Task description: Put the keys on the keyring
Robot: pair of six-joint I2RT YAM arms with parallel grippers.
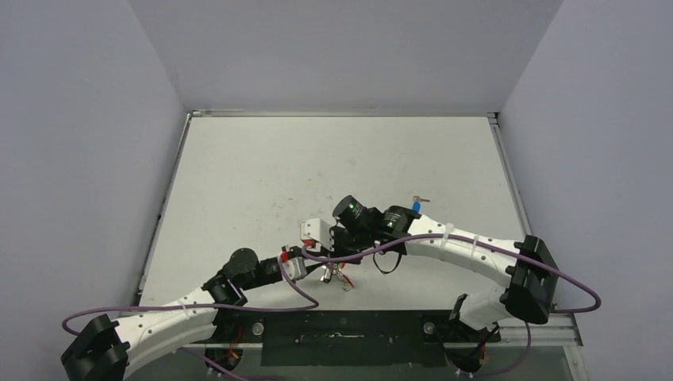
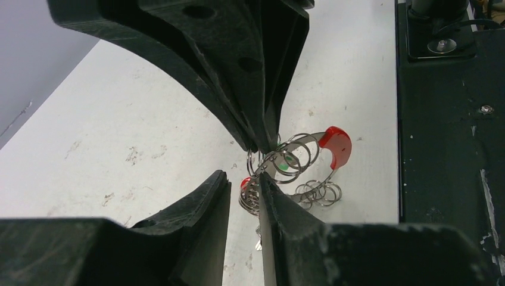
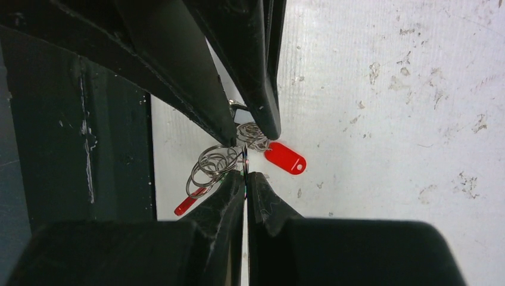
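The keyring (image 2: 309, 173), a tangle of silvery wire coils with a short red curved section (image 2: 337, 146), hangs above the table near its front edge (image 1: 343, 279). My right gripper (image 3: 245, 173) is shut on a thin wire of it. My left gripper (image 2: 243, 176) meets it from the other side and is open, with a clear gap between its fingers and a coil just beyond their tips. A green key head (image 2: 287, 167) shows among the coils; I cannot tell whether it is threaded on. The blue key (image 1: 417, 204) lies alone on the table, behind the right arm.
A red oval tag (image 3: 286, 158) hangs beside the coils above the white table. A black strip (image 2: 446, 149) runs along the near edge, close to the keyring. Purple cables (image 1: 301, 286) loop from both arms over the work spot.
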